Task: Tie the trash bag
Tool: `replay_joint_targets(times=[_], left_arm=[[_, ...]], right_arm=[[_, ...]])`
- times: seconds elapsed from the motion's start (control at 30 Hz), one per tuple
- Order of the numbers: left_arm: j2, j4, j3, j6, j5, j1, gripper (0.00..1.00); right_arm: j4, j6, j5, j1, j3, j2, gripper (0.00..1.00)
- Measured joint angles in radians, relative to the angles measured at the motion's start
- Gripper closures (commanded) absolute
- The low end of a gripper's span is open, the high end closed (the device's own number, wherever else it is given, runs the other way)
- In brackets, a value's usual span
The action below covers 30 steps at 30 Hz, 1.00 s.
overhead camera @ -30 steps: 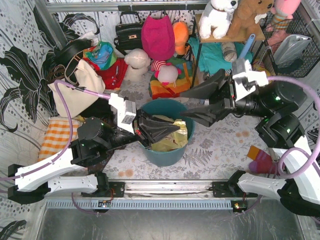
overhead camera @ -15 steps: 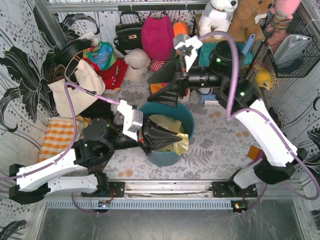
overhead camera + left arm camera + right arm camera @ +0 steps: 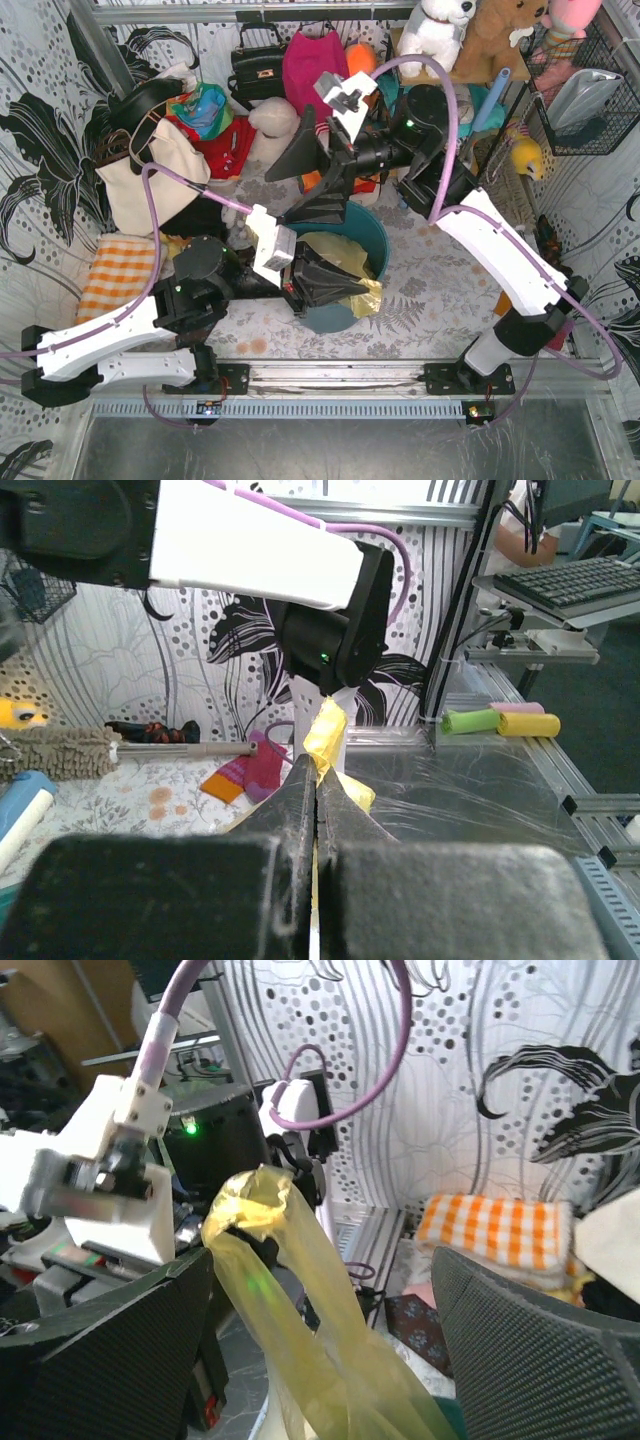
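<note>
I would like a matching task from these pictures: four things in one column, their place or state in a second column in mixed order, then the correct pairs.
1. thin yellow-green plastic trash bag
2. left gripper
3. right gripper
4. orange-and-white checked cloth

A. wide open
B. lying at the table's left side
C. partly inside the teal round bin
D. shut on plastic

Pairs: 1-C, 2-D, 3-A, 4-B

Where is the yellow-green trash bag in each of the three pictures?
Top external: centre, the trash bag sits in the teal bin.
Left wrist: centre, a strip of it sticks up from the shut left pincer.
Right wrist: centre, a tall strip stands between the fingers of the open right pincer.
Shared landmark: the left pincer pinching the bag's top.
</note>
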Motion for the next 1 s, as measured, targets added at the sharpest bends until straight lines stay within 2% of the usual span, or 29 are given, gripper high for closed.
replay_joint_targets(times=[0.1, 0.3, 0.5, 0.73, 0.9, 1.0], left_arm=[[0.014, -0.001, 0.002, 0.0, 0.016, 0.0, 1.0], [0.022, -0.002, 0.004, 0.0, 0.034, 0.0, 1.0], [0.02, -0.002, 0.01, 0.0, 0.04, 0.0, 1.0], [0.018, -0.003, 0.011, 0.0, 0.049, 0.0, 1.0], [0.018, -0.007, 0.019, -0.004, 0.074, 0.0, 1.0], [0.018, -0.009, 0.027, -0.008, 0.095, 0.0, 1.0]], right_arm=[[0.024, 0.02, -0.018, 0.032, 0.042, 0.051, 0.1], [0.039, 0.05, -0.036, 0.059, 0.081, 0.127, 0.22], [0.052, 0.074, -0.05, 0.065, 0.08, 0.141, 0.14], [0.174, 0.148, -0.081, 0.075, 0.077, 0.141, 0.24], [0.137, 0.121, -0.089, 0.075, 0.082, 0.131, 0.24], [0.098, 0.108, -0.09, 0.075, 0.114, 0.129, 0.16]])
